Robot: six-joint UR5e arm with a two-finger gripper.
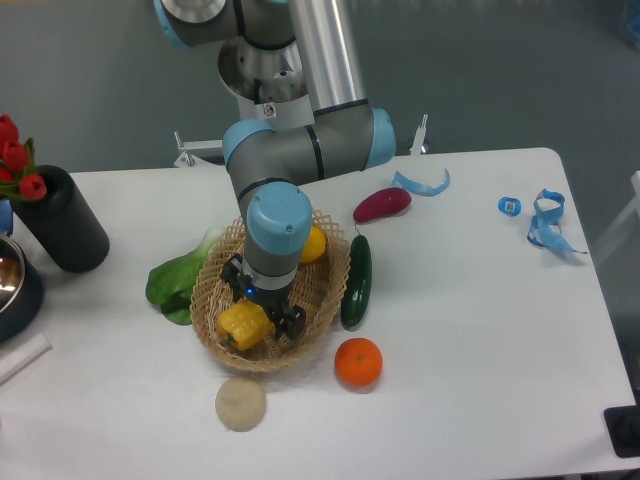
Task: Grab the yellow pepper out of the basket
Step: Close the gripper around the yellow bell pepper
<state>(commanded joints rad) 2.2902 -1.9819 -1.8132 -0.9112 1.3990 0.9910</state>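
The yellow pepper [245, 325] is blocky and lobed and lies at the front of the tan wicker basket [325, 300]. My gripper [262, 310] points down into the basket, right over the pepper. Its dark fingers [291, 320] stand apart on either side of the pepper's top, so it looks open. The fingertips are partly hidden by the gripper body and I cannot see whether they touch the pepper. A smoother yellow fruit [314, 244] lies at the back of the basket, half hidden by my wrist.
A green cucumber [356, 281] leans on the basket's right rim. An orange [358, 362], a beige round thing [240, 403], a leafy green [175, 280] and a dark red vegetable [382, 204] lie around it. A black vase [62, 220] stands at the left, and blue scraps [545, 222] lie at the right.
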